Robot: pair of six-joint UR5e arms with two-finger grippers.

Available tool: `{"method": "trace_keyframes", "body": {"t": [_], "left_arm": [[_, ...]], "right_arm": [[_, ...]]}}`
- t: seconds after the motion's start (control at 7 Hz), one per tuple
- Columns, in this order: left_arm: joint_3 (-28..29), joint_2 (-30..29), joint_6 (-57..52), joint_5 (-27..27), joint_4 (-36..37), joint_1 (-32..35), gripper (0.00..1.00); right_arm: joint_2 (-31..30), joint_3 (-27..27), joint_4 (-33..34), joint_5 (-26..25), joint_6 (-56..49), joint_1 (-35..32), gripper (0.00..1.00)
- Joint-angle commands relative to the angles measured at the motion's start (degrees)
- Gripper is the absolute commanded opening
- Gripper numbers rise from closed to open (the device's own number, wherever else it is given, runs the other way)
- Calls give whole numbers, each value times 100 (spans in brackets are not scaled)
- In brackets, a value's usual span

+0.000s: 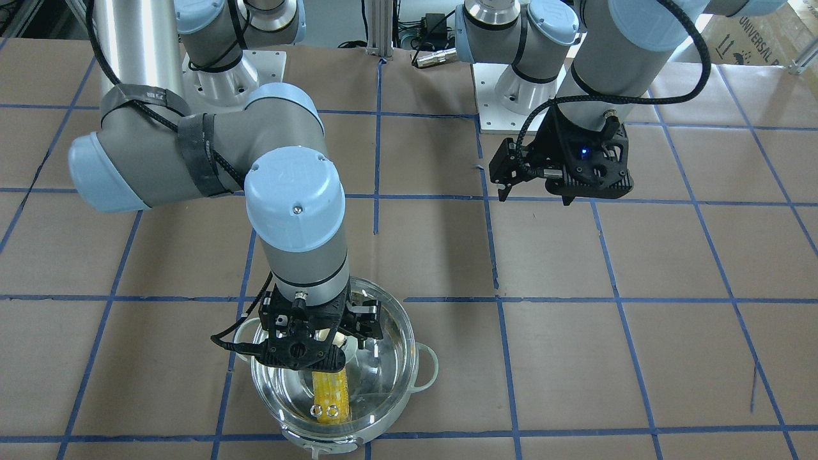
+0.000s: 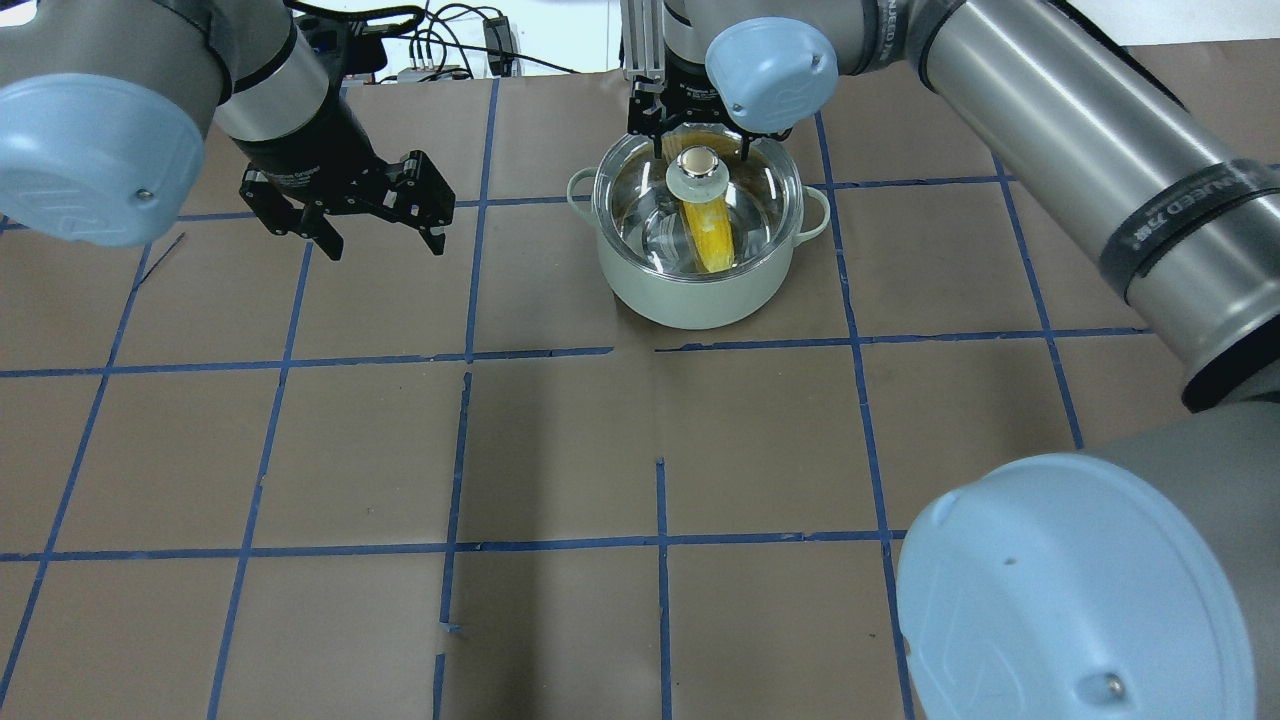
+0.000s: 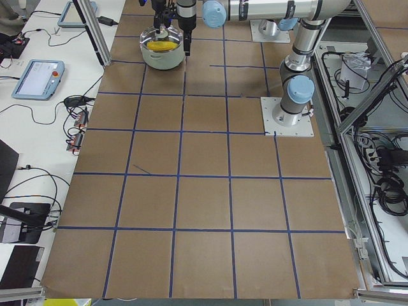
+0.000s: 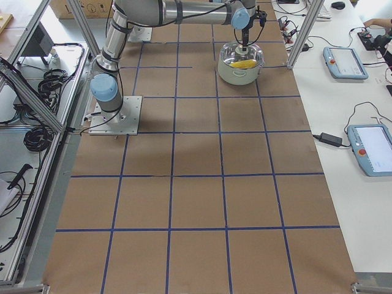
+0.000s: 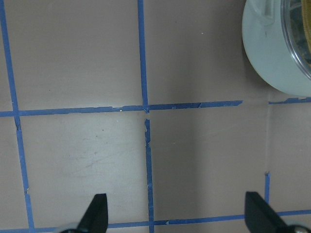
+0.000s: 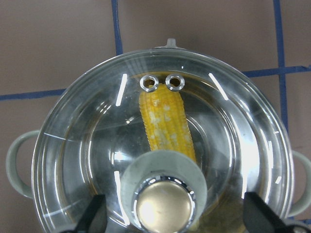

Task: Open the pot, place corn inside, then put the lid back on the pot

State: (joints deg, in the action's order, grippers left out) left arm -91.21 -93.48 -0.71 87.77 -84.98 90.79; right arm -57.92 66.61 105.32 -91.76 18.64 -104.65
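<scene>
Fingertips [image 6: 97,213] of the right gripper [image 6: 174,206] stand wide apart, one on each side of the brass-coloured knob [image 6: 163,208] and its pale collar [image 6: 163,167]. They hold nothing and do not touch the knob. The gripper points straight down over the middle of the glass lid [image 6: 233,136].

That lid sits on the rim of the pot [image 2: 690,295], which is pale green outside and shiny steel within. Two pale loop handles [image 6: 13,160] stick out on opposite sides. Through the glass the corn [image 6: 163,121] shows lying flat on the pot's bottom. One end of it lies under the two metal-ringed vent holes [image 6: 148,82] near the lid's rim, and the other end pokes out past the collar.

The pot stands on the table [image 2: 560,450], which is covered in brown paper crossed by a grid of blue tape [image 2: 465,290]. It is on the operators' side of the table, about one grid square in from that edge.

The left gripper [image 5: 176,211] hangs above the paper, well apart from the pot. Its fingers are spread wide with only tape and paper beneath them. In its wrist view the pot's wall just enters the upper right corner. Between this gripper and the pot there is only brown paper and tape. The same paper stretches from the pot toward the robot's bases.
</scene>
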Motion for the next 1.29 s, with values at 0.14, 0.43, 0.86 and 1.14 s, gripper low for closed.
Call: {"method": "trace_keyframes", "body": {"t": [0.14, 0.43, 0.86, 1.14], "left_arm": [[-132, 171, 9, 311, -36, 9, 100], [-763, 636, 27, 284, 95, 0, 100], [-399, 507, 18, 284, 44, -263, 100], [-327, 479, 79, 249, -9, -255, 100]], "right_arm": [[-874, 35, -1561, 0, -1464, 619, 100], [-1753, 630, -2330, 0, -2449, 1146, 100], [-2547, 1572, -2053, 52, -2392, 1192, 100], [-2522, 1583, -1972, 244, -2401, 1201, 100]]}}
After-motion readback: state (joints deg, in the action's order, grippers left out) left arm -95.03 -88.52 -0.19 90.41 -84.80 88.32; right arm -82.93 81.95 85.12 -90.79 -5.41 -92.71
